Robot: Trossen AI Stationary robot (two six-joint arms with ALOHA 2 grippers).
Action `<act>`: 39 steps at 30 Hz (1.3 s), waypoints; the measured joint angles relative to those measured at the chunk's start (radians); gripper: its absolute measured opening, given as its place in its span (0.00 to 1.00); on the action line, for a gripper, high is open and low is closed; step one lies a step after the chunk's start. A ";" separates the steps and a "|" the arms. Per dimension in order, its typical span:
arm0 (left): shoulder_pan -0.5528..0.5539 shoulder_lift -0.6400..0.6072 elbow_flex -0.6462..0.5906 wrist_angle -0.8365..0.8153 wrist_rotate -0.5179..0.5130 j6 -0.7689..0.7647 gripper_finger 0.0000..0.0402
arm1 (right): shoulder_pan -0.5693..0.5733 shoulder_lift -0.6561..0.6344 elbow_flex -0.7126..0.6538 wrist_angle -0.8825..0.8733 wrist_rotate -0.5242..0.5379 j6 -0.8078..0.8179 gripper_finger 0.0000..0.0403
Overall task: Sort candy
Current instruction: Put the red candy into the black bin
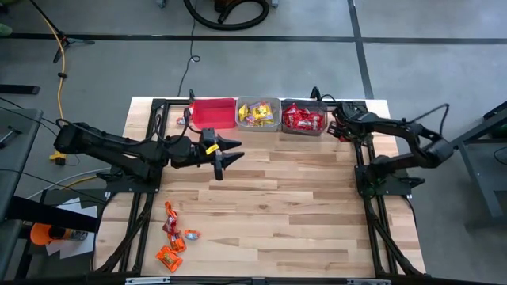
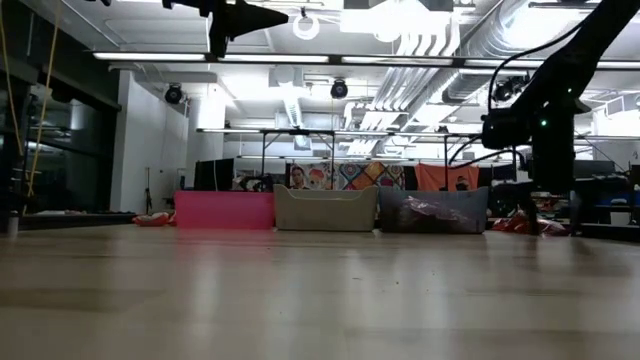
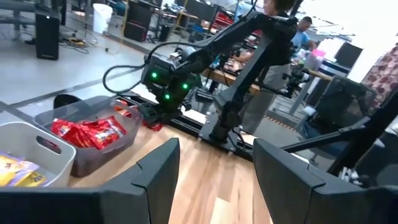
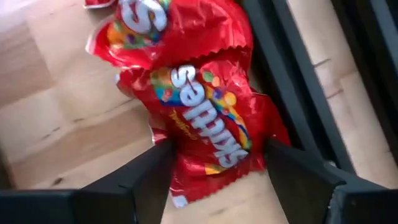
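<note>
Clearly legible in the right wrist view is the word "Skittles" in white letters on a red packet (image 4: pixel 208 124), with a second red Skittles packet (image 4: pixel 168 28) overlapping its far end; both lie on the wooden table (image 4: pixel 50 130) beside a dark frame rail (image 4: pixel 292 81). The right gripper (image 4: pixel 214 171) is lowered over the nearer packet, its two fingers spread apart on either side of the packet's end and not clamped on it. From above, the right gripper (image 1: pixel 342 120) sits at the table's far right corner, just beside the dark bin (image 1: pixel 303 117), which holds red packets; its arm bends back toward the right edge. The light grey bin (image 1: pixel 259 113) in the middle holds yellow packets, and the red bin (image 1: pixel 212 112) stands to its left. The left arm stretches across from the left edge, its left gripper (image 1: pixel 230 150) raised above bare table near the red bin, fingers spread wide and grasping nothing. More candy (image 1: pixel 172 237), in orange and red wrappers, lies scattered near the table's front left corner, well apart from both grippers.
</note>
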 joint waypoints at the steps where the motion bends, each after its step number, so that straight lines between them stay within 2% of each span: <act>1: 0.000 0.000 0.000 0.000 -0.005 0.000 0.47 | 0.001 0.019 0.000 0.014 0.005 -0.009 0.60; 3: 0.000 0.000 0.000 0.000 -0.014 0.000 0.47 | 0.009 0.048 0.000 0.035 0.011 -0.029 0.55; 6: 0.000 0.000 0.000 0.000 -0.020 0.000 0.47 | 0.027 0.052 -0.001 0.046 0.021 -0.053 0.40; 10: 0.000 0.000 0.000 0.000 -0.045 0.000 0.47 | 0.051 -0.035 -0.008 0.011 0.015 -0.109 0.11; 12: 0.001 0.000 0.000 0.000 -0.058 0.000 0.47 | 0.058 -0.110 -0.010 0.005 0.014 -0.138 0.04; 15: 0.008 0.000 0.000 0.001 -0.064 0.000 0.47 | 0.058 -0.241 -0.001 -0.057 0.042 -0.133 0.06; 18: 0.016 0.000 0.000 0.001 -0.065 -0.001 0.47 | 0.058 -0.378 0.030 -0.100 0.058 -0.164 0.05; 22: 0.029 0.000 0.000 0.001 -0.065 -0.001 0.47 | 0.084 -0.543 0.090 -0.044 -0.006 -0.260 0.02; 25: 0.040 0.000 0.000 0.001 -0.065 -0.001 0.47 | 0.118 -0.623 0.129 -0.007 -0.031 -0.270 0.02; 27: 0.044 0.000 0.000 0.001 -0.065 -0.001 0.47 | 0.148 -0.653 0.145 0.043 -0.101 -0.302 0.01; 30: 0.046 0.000 0.000 0.001 -0.066 0.000 0.47 | 0.227 -0.675 0.150 0.175 -0.265 -0.360 0.01; 35: 0.046 0.000 0.000 0.001 -0.065 0.001 0.47 | 0.419 -0.652 0.150 0.397 -0.463 -0.405 0.01; 39: 0.046 0.000 0.000 0.001 -0.063 0.001 0.47 | 0.611 -0.586 0.150 0.569 -0.527 -0.441 0.01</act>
